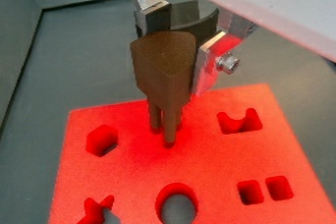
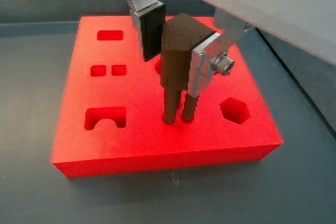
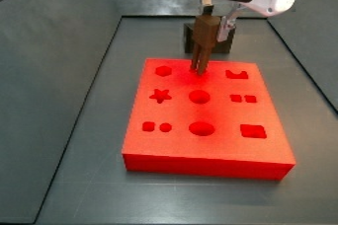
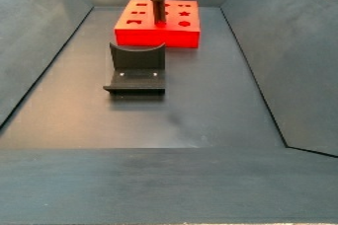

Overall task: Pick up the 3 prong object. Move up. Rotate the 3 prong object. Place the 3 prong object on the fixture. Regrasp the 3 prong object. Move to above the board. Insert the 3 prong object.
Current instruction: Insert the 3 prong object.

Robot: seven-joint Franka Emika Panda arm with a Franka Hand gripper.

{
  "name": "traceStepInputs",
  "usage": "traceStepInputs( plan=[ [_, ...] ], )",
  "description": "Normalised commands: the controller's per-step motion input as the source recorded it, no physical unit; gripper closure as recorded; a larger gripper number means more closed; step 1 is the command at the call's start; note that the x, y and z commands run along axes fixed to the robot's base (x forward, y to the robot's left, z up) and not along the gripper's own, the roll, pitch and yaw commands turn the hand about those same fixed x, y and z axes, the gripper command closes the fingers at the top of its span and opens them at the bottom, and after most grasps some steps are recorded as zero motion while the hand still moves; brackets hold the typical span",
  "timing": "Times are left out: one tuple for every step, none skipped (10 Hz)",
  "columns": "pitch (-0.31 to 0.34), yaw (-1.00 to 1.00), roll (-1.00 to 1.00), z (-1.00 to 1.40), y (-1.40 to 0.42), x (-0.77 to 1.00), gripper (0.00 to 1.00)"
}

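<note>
The 3 prong object [image 1: 164, 71] is a brown wedge-topped block standing upright with its prongs pointing down. My gripper [image 1: 178, 56] is shut on it, one silver finger against each side, as the other wrist view confirms for the gripper [image 2: 174, 71] and the object [image 2: 182, 56]. The prong tips meet the top of the red board [image 1: 118, 184] [image 2: 157, 154] in its middle far row; how deep they sit I cannot tell. In a side view the gripper [image 3: 211, 34] hangs over the board's [image 3: 199, 155] far edge. The dark fixture [image 4: 136, 66] stands apart from the board [image 4: 179, 37].
The board has several shaped holes: a crown [image 1: 238, 122], a star [image 3: 161, 96], a pair of squares [image 1: 264, 191], a hexagon [image 2: 235, 109]. Dark grey sloping walls [image 4: 46, 61] enclose the floor. The fixture's curved top [image 1: 184, 17] shows just beyond the board.
</note>
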Motion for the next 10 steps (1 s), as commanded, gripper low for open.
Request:
traceStepInputs(
  plan=[
    [-0.004, -0.01, 0.03, -0.22, -0.06, 0.00, 1.00],
    [-0.006, -0.01, 0.04, -0.22, -0.07, 0.00, 1.00],
    [-0.016, -0.03, 0.04, -0.24, -0.06, 0.00, 1.00],
    [-0.023, -0.05, 0.04, -0.25, -0.04, 0.01, 1.00],
    [-0.027, -0.06, 0.04, -0.29, -0.01, 0.00, 1.00],
    [-0.029, -0.08, 0.04, -0.33, 0.00, 0.00, 1.00],
    [-0.041, -0.08, 0.02, -0.36, 0.00, 0.00, 1.00],
    [-0.043, -0.08, 0.02, -0.38, 0.00, 0.00, 1.00],
    [-0.059, -0.08, 0.02, -0.39, 0.00, 0.00, 1.00],
    [-0.073, -0.07, 0.01, -0.35, 0.00, 0.00, 1.00]
  ],
)
